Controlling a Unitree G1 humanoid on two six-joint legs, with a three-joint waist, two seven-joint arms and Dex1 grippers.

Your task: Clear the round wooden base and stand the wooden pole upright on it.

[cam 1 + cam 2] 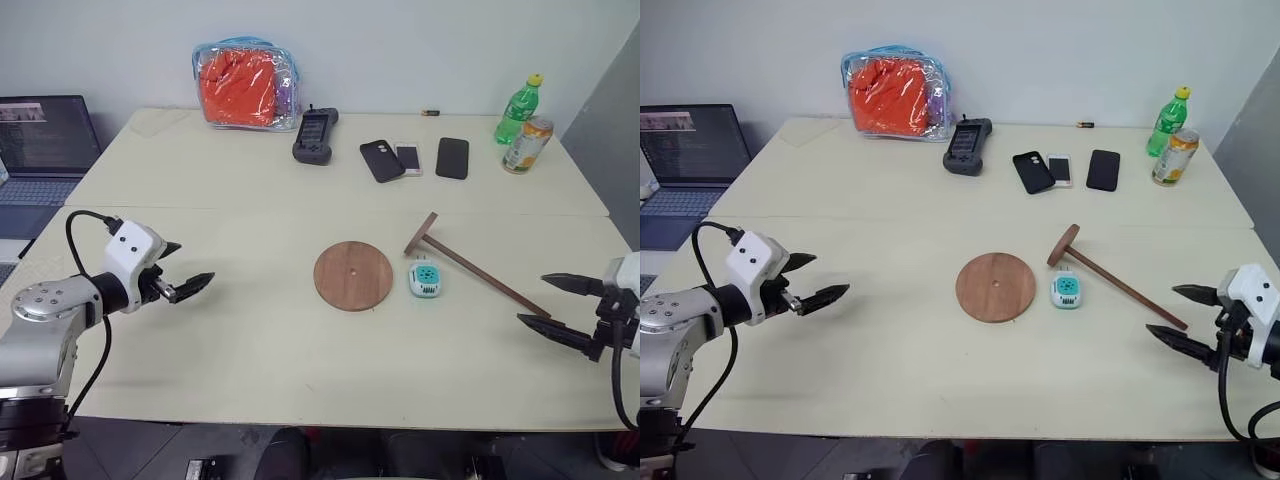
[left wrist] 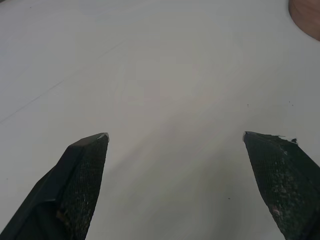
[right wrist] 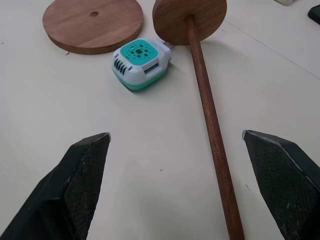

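Both arms hover off the cream table (image 1: 250,340), the left gripper (image 1: 178,270) and the right gripper (image 1: 560,308) each with black fingers spread wide and empty. The flat, reddish-brown round wooden base (image 1: 353,275) lies bare mid-table; the slim dark-brown wooden pole (image 1: 480,268) lies on its side just right of it, disc head toward the base. Risk here: that smooth round shaft could roll from a pinch, and the small teal-and-white plastic gadget (image 1: 426,280) beside it could get knocked.
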